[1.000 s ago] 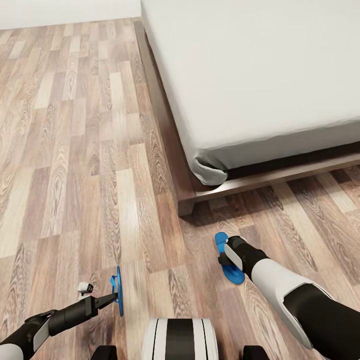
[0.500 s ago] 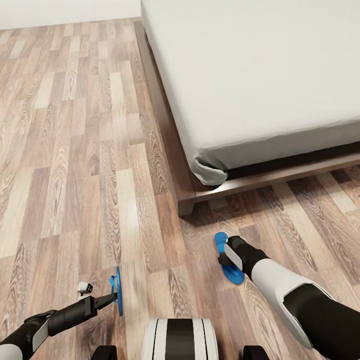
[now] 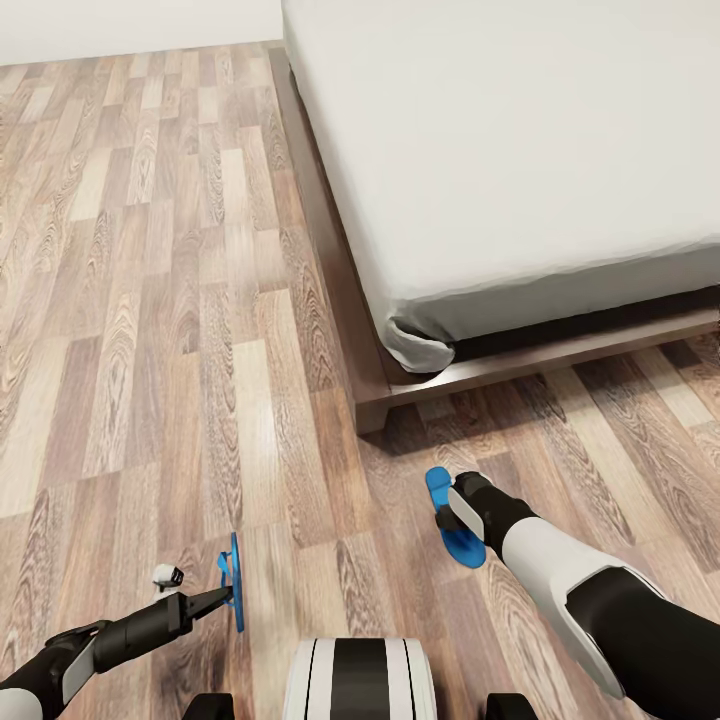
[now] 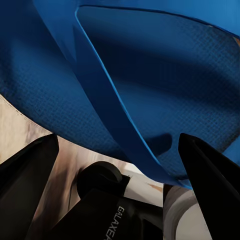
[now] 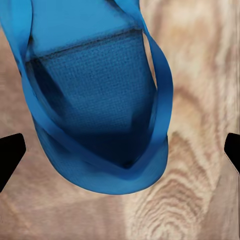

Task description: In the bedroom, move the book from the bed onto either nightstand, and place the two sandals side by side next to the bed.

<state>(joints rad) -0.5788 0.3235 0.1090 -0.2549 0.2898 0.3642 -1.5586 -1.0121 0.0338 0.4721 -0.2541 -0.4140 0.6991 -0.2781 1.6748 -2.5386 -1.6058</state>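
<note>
Wood-plank floor (image 3: 150, 300): left jaws (image 3: 228, 594) clamp one sandal (image 3: 236, 582) edge-up; right jaws (image 3: 452, 512) spread over other sandal (image 3: 447, 518). Thin-strap slippage possible.

A grey-brown wood-plank floor (image 3: 150, 300) fills the near and left of the scene. On it, at the far right, stands a large low bed (image 3: 520, 150) with a plain light-grey mattress on a dark brown wooden frame. Near the frame's corner, one small flat bright blue sandal (image 3: 455, 520) lies flat on the planks. To the near left, a second bright blue sandal (image 3: 234, 581) stands on edge.
</note>
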